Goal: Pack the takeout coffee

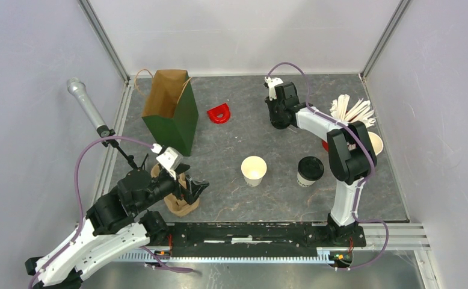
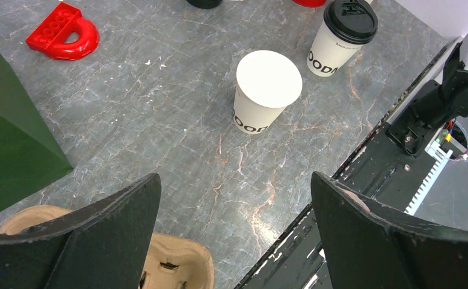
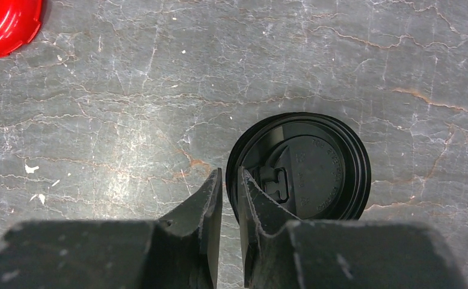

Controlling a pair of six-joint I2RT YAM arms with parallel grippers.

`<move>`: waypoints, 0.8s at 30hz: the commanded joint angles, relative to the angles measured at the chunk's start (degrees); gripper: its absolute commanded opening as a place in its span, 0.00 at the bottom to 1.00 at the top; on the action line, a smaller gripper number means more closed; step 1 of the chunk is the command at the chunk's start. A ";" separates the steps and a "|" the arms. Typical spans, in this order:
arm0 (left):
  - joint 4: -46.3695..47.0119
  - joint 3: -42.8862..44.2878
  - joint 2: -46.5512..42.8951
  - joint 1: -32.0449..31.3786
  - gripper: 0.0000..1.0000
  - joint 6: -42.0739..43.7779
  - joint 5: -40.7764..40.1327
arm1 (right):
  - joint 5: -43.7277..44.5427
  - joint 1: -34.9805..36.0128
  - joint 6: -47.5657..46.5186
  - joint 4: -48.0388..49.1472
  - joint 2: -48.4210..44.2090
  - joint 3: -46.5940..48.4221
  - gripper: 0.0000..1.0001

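Observation:
One takeout coffee [image 1: 310, 171] [image 2: 343, 36], a cream cup with a black lid, stands upright right of centre. To its left stands an open cream cup [image 1: 254, 170] [image 2: 266, 90] with no lid. A loose black lid [image 3: 304, 168] lies flat on the table at the back. My right gripper [image 1: 275, 120] [image 3: 230, 171] is low over it, jaws nearly together above the lid's left rim. My left gripper [image 1: 190, 189] [image 2: 234, 180] hangs wide open and empty above a brown cardboard cup carrier [image 1: 180, 208] [image 2: 177, 265] near the front left.
A green paper bag [image 1: 171, 111] [image 2: 9, 150] stands open at the back left. Beside it lies a red plastic piece [image 1: 219, 113] [image 2: 63, 39] [image 3: 9, 24]. A red cup of white sticks [image 1: 352, 111] and a stack of unlidded cups [image 1: 376, 143] sit at the right. A microphone [image 1: 87, 108] leans at the left wall.

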 commanded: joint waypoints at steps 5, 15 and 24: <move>1.05 -0.05 0.28 0.08 1.00 -1.13 -0.68 | -1.26 -0.44 0.31 1.44 -0.17 2.44 0.14; 0.92 0.03 -0.03 0.08 1.00 -1.13 -0.95 | -1.26 -0.93 0.70 1.30 0.56 2.34 0.16; 0.89 0.03 -0.12 0.08 1.00 -1.04 -1.05 | -3.01 -1.23 0.66 1.30 0.89 2.53 0.14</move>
